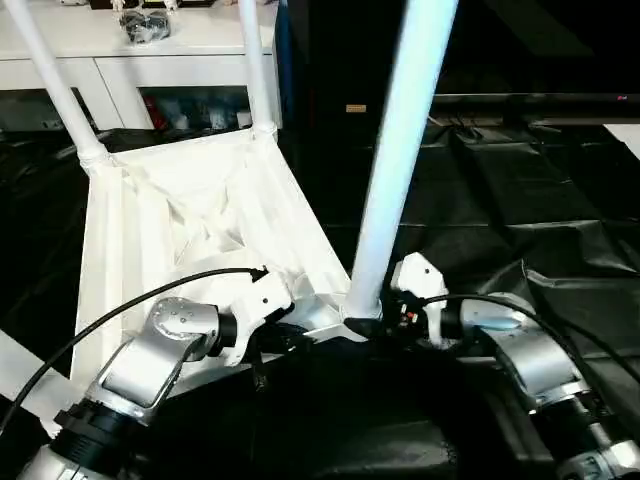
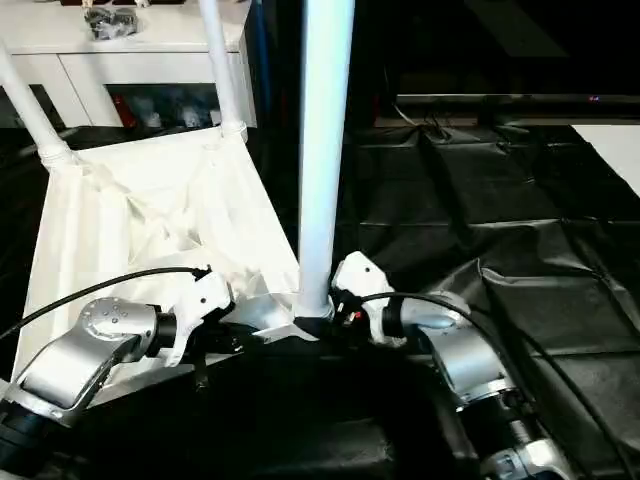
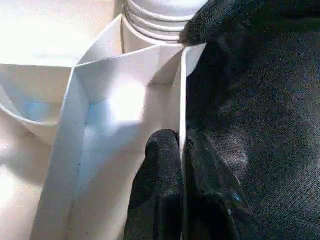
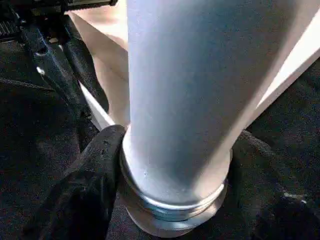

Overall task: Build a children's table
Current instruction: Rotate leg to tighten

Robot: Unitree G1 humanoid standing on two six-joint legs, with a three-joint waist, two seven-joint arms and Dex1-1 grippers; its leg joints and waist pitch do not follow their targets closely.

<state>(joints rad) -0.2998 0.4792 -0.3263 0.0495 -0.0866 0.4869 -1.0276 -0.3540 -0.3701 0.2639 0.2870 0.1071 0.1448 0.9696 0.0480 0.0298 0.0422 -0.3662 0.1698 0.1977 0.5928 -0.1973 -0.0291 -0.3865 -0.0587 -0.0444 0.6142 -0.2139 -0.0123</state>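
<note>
Fingers (image 3: 160, 165) of left gripper (image 3: 182, 150) pinch tabletop (image 1: 150, 230) rim; right gripper (image 4: 170, 200) loosely brackets leg (image 1: 400, 150) base—judged best: keep leg plumb while seating.

Both silver forearms reach forward and inward toward the near corner of the tabletop (image 1: 180, 230). Left gripper (image 3: 182, 150): fingers pinched shut on the thin side wall of the tabletop at that corner, one finger on each face of the wall. Right gripper (image 4: 175, 190): fingers spread either side of the base of the near leg (image 1: 400, 150), one finger (image 4: 95, 170) touching its threaded collar; whether the other touches cannot be told.
</note>
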